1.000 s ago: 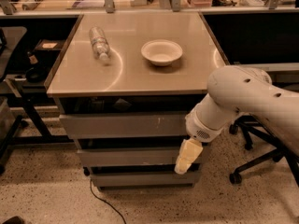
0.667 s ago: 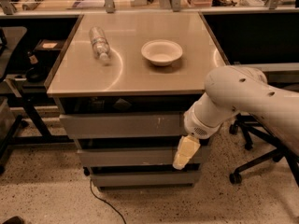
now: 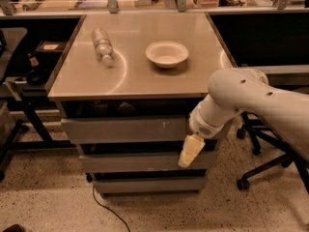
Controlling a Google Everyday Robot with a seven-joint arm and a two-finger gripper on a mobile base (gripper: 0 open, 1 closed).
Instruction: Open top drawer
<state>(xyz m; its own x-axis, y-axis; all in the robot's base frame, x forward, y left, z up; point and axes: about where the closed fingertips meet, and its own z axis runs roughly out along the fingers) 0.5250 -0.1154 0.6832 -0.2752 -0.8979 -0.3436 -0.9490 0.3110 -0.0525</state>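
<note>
The top drawer is the widest grey flat front just under the tabletop, with small white scuff marks right of its centre. Two narrower grey drawer fronts sit below it, with dark gaps between them. My gripper, cream-coloured, hangs from the white arm in front of the cabinet's right side. It is at the lower right edge of the top drawer's front, overlapping the second drawer. I cannot see whether it touches the drawer.
On the tan tabletop lie a clear plastic bottle on its side and a white bowl. An office chair base stands to the right, a black frame to the left, and a cable runs on the floor.
The gripper has moved a little to the left, closer to the top drawer's lower right edge. The drawers, bottle and bowl have not moved.
</note>
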